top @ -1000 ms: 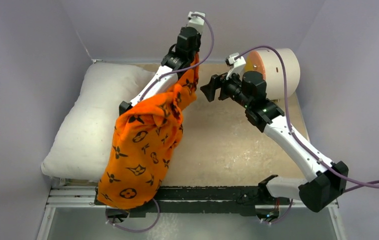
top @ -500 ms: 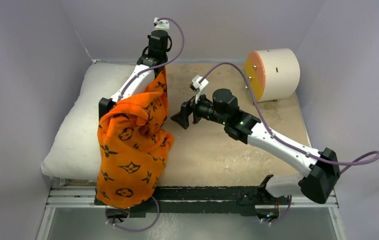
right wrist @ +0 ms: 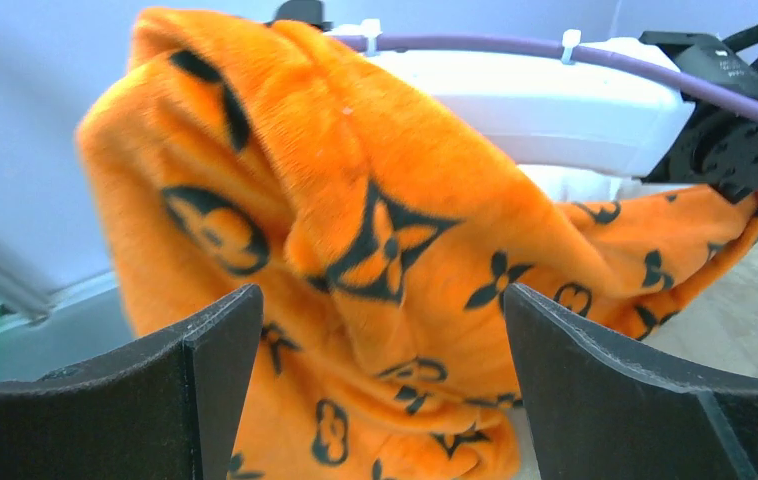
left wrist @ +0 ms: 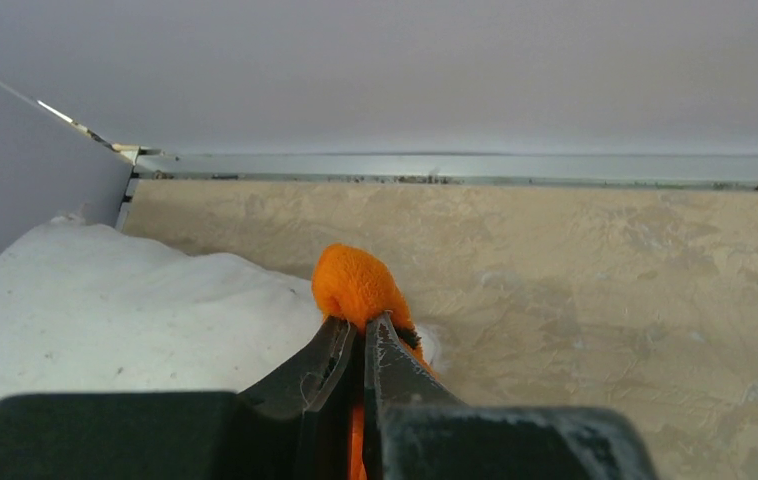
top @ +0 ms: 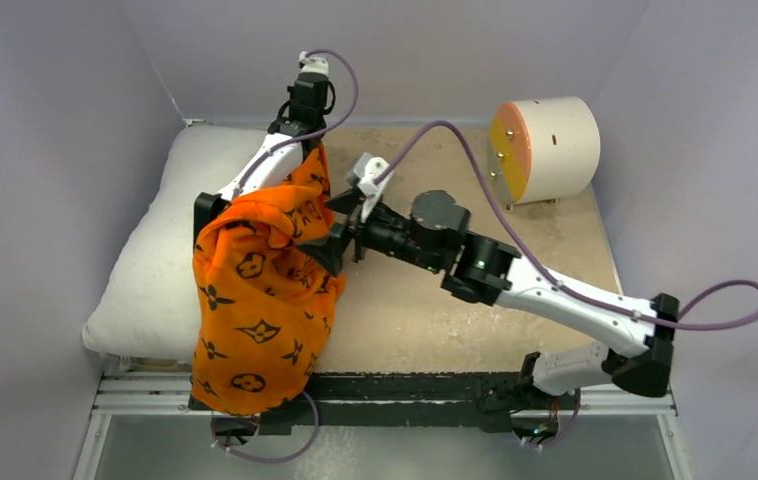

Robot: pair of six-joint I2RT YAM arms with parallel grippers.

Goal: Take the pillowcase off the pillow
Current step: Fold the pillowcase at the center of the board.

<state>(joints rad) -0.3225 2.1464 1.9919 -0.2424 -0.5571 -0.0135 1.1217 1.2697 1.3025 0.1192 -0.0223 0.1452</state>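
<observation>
The orange pillowcase (top: 260, 290) with black motifs hangs draped over my left arm, down past the table's front edge. It is off the white pillow (top: 155, 250), which lies along the left side of the table. My left gripper (top: 317, 150) is shut on a fold of the pillowcase (left wrist: 355, 285), raised over the pillow's (left wrist: 105, 300) far end. My right gripper (top: 333, 245) is open, its jaws wide apart just in front of the hanging pillowcase (right wrist: 375, 250).
A white cylinder with an orange face (top: 545, 148) stands at the back right. The tan table top (top: 435, 310) lies between the arms. Grey walls close in the left, back and right sides.
My left gripper has carried the pillowcase leftward. My right gripper has swung left from near the cylinder across the table to the hanging pillowcase.
</observation>
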